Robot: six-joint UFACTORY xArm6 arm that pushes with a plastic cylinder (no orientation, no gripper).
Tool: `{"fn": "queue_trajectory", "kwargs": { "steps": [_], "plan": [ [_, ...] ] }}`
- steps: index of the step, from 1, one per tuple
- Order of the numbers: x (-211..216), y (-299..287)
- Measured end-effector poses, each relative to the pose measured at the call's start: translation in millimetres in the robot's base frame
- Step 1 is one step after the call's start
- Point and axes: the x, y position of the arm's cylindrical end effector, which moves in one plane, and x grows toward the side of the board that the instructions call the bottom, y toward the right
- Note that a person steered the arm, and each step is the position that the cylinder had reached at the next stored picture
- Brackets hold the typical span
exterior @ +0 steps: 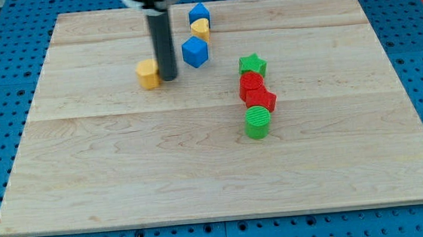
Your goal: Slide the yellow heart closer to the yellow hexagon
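Observation:
A yellow block [147, 73], the hexagon as far as I can tell, lies left of centre in the upper part of the board. My tip [168, 79] stands right beside it, touching or almost touching its right side. A second yellow block [201, 30], seemingly the heart, lies further to the view's upper right, squeezed between two blue blocks.
A blue block [199, 14] sits just above the yellow heart and a blue cube [195, 52] just below it. A green star [253, 64], two red blocks [252, 83] [261, 99] and a green cylinder [257, 122] form a column right of centre on the wooden board [125, 178].

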Motion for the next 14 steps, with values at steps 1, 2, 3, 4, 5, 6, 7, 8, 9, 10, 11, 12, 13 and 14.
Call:
{"fn": "queue_trajectory", "kwargs": {
  "steps": [1, 2, 3, 4, 5, 6, 7, 8, 9, 10, 11, 12, 13, 14],
  "plan": [
    [-15.3, 2.7],
    [16.3, 46.1],
    [-6.0, 121.1],
    [-35.4, 149.2],
    [-56.1, 148.6],
    [-72.8, 148.6],
    [-85.7, 129.3],
    [-81.3, 55.7],
    [-87.8, 61.1],
    [-104.9, 71.7],
    [-108.3, 18.5],
    [-106.6, -35.7],
    [-126.9, -51.7],
    [-116.5, -81.1]
  ]
}}
